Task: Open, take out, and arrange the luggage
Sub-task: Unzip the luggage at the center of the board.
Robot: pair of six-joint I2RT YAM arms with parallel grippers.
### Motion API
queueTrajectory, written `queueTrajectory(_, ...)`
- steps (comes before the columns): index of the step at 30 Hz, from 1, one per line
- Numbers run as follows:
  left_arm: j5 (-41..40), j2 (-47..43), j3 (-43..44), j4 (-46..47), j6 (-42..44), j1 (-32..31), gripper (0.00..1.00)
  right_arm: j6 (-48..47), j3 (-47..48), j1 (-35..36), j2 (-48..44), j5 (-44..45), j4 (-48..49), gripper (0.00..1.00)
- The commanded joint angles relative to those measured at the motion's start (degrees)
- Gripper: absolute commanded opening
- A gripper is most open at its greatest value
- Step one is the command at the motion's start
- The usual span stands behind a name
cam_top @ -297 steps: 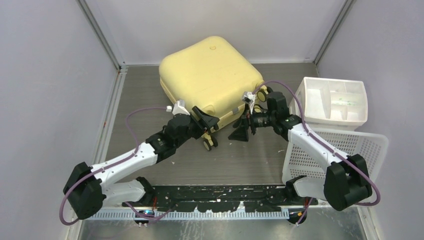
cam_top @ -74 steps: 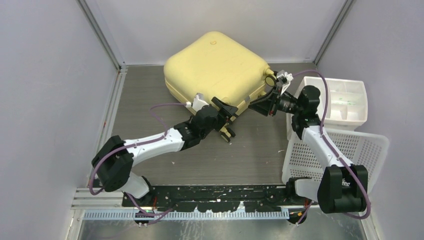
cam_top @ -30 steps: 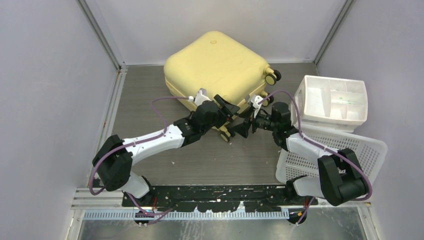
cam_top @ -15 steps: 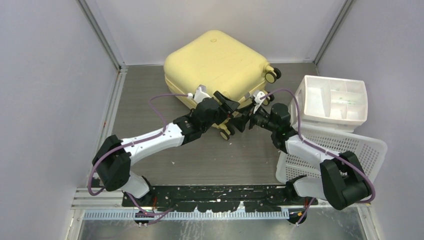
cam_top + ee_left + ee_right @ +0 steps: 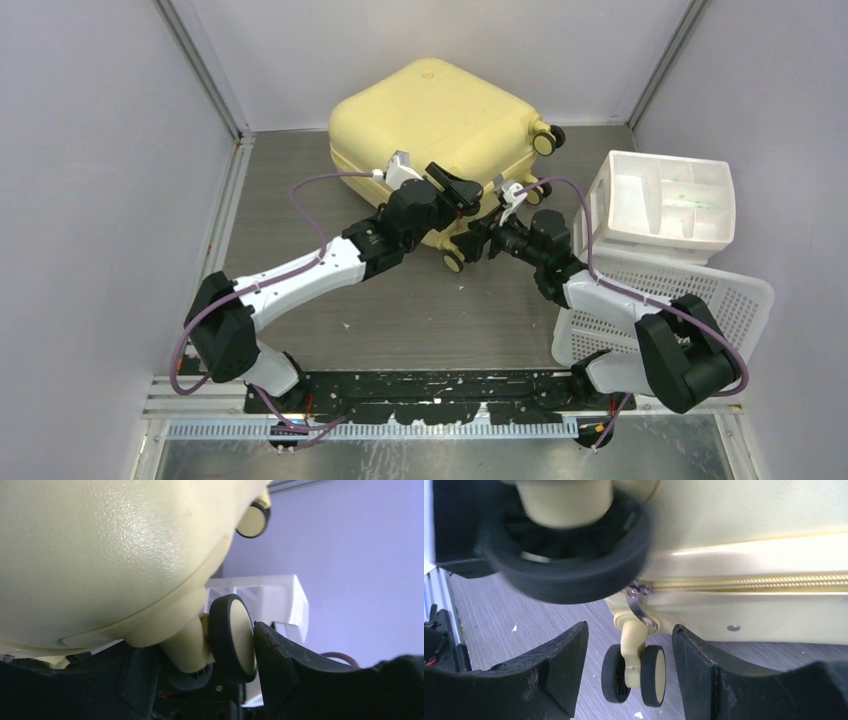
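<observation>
Left claw (image 5: 195, 644) apparently clamped on a caster wheel (image 5: 233, 636) of the luggage (image 5: 430, 120), right claw (image 5: 630, 628) apart, its fingers either side of the zipper pull (image 5: 638, 608) without touching it, pale yellow luggage zipped, upper centre of the overhead frame, on the desk (image 5: 400, 310).

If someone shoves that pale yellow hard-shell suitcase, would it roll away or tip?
The pale yellow hard-shell suitcase probably keeps its shape; its moulded shell looks rigid. It seems to lie on a broad face with its small caster wheels sticking out sideways, so it would likely slide rather than roll. That wide, low stance makes tipping unlikely.
</observation>
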Motion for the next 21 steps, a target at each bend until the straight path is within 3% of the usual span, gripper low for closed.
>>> queueTrajectory(1,-4.1,-5.7,11.1,26.6,1.3,2.7,0.00,0.8,1.2,0.7,-0.1,4.3,6.3,0.66)
queueTrajectory(10,-3.8,-5.6,11.0,26.3,0.5,2.6,0.00,1.3,3.9,3.1,2.7,11.5,6.6,0.53)
queueTrajectory(17,-4.1,-6.9,6.8,27.1,-1.4,2.6,0.00,1.5,2.3,3.0,1.0,14.5,8.9,0.14)
queueTrajectory(21,-5.4,-9.1,3.6,27.6,-1.4,2.7,0.00,-0.6,2.1,2.0,0.1,15.5,7.5,0.02)
